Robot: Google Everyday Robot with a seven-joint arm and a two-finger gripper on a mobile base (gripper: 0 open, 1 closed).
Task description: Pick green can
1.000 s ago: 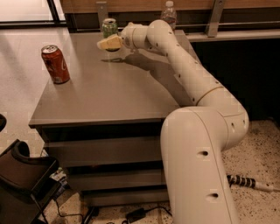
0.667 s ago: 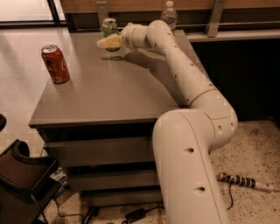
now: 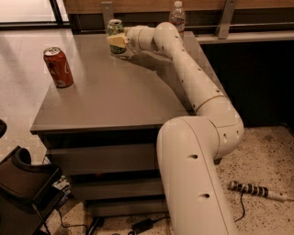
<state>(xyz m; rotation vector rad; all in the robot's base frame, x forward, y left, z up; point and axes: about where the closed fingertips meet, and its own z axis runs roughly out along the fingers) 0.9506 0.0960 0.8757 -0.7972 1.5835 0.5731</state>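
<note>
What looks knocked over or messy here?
Nothing is spilled or tipped: the green can, red can and bottle all stand upright. The gripper is at the green can. One odd thing: a striped stick lies on the floor at the right.

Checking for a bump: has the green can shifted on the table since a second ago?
No. The green can keeps its spot at the table's far edge, with the gripper right at it.
</note>
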